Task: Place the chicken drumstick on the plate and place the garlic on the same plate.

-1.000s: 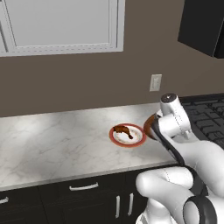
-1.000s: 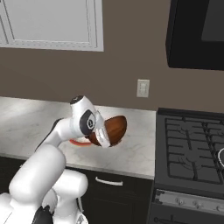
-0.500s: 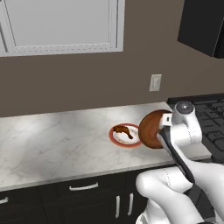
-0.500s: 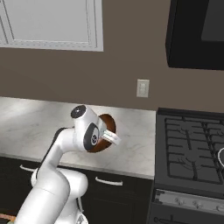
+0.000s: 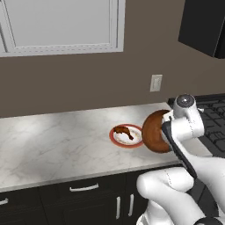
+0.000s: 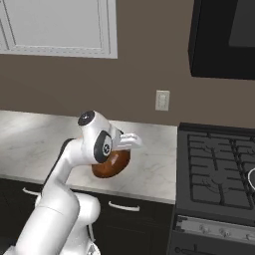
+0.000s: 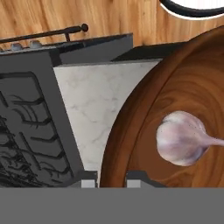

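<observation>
While the chicken drumstick [image 5: 124,131] lies on the plate [image 5: 117,139] on the marble counter [image 5: 52,145], I see the garlic [image 7: 180,138] resting inside the wooden bowl [image 7: 175,100], just beside the plate and next to the stove [image 6: 219,169]. My claw [image 7: 110,180] grips the bowl's rim, its jaws drawn narrow around it.

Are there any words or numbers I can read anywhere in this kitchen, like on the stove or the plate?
None: no words, numbers, labels or signs can be read.
The black stove bears no readable writing, and its small knobs show no marks.
The white plate with a red-orange rim and the white wall outlet are plain.
</observation>
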